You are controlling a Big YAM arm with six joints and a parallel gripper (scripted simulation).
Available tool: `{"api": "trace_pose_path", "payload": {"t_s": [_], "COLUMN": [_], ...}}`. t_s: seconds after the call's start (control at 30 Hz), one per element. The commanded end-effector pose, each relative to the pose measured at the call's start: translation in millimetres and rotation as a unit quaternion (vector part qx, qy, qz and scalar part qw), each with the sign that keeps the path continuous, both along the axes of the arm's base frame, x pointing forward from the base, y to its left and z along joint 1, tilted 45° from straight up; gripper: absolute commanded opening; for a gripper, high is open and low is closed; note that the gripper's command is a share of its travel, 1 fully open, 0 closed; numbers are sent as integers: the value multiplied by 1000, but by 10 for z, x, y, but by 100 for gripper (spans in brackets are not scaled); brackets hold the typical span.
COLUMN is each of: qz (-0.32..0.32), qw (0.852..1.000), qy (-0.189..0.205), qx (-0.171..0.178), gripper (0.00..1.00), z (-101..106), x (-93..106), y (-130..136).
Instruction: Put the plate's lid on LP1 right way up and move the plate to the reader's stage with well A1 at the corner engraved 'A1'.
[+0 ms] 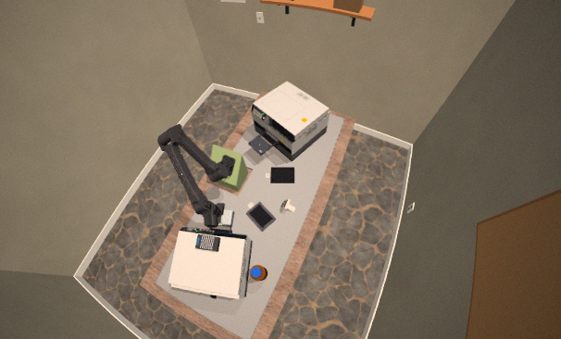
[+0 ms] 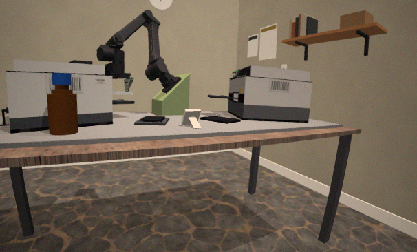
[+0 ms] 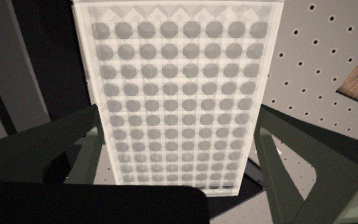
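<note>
The gripper (image 1: 220, 219) (image 2: 128, 90) (image 3: 178, 112) is clamped on the plate (image 1: 228, 218) (image 2: 123, 93) (image 3: 172, 100), one finger against each long side. The plate hangs level above the dispenser's stage (image 2: 123, 102), with a gap between the two. Its wells show in full rows; whether the lid is on it I cannot tell, nor which corner is A1. The arm (image 1: 180, 171) (image 2: 153, 38) rises from the green wedge (image 1: 239, 173) (image 2: 174, 103) at the bench's edge, bends at a high elbow and comes down in front of the dispenser (image 1: 208, 270). A keypad (image 1: 207, 243) lies on top of the dispenser, and the capped bottle (image 1: 258, 272) (image 2: 62, 110) stands upright beside it, blue cap on. Further along the bench, a rimmed pad (image 1: 261, 216) (image 2: 152, 120) lies turned at an angle, and a flat black pad (image 1: 282, 175) (image 2: 220, 119) lies nearer the reader (image 1: 291, 111) (image 2: 270, 96). A small stand (image 1: 289, 206) (image 2: 191, 118) is propped up near both. The names by the pads are too small to read. The reader's stage (image 1: 260, 144) (image 2: 218, 96) sticks out from its front, bare.
</note>
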State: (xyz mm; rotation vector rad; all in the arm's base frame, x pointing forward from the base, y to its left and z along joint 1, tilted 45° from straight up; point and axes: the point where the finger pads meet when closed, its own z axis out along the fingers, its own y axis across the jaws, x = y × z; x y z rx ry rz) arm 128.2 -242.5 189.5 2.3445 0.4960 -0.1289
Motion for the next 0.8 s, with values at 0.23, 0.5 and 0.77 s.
{"api": "trace_pose_path", "payload": {"t_s": [0.23, 0.5, 0.77], "qz": [61, 98, 135], "qw": [998, 994, 987], "qy": [27, 51, 82], "qx": [-2, 4, 22], "gripper": [86, 86, 86], "z": [101, -75, -283], "x": [335, 492, 572], "y": [39, 119, 248]}}
